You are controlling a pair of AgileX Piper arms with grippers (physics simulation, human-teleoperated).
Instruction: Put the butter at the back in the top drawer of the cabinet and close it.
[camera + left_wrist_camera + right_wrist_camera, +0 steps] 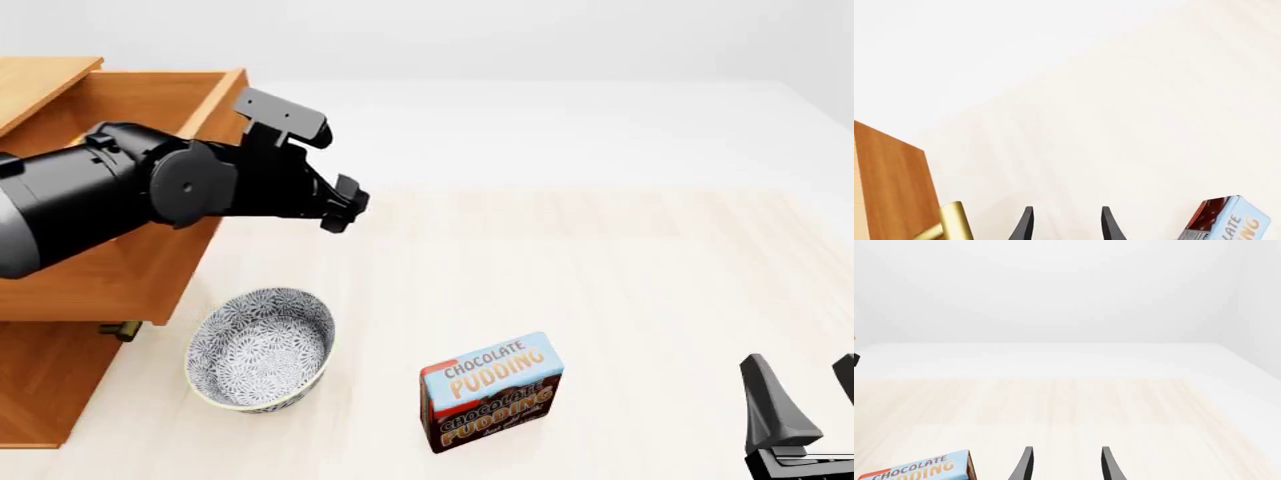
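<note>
Butter unseen in any view, which we judge light, stiff, best pinched across its narrow sides; top drawer (134,200) open beside the left gripper (1065,225), both it and the right gripper (1065,465) spread and empty.

Front view: looked forward and down from above and behind the arms, taking in the cabinet (54,390) at far left, the bowl (260,348), the pudding box (491,392) near centre and the pale table (641,280). Left wrist view: sat low and close, faced along parted fingers (1026,225) past a brass handle (954,222), shared the pudding box (1226,220) with both other views. Right wrist view: sat low at near right, faced far across the table (1087,405), caught the pudding box (917,469).
</note>
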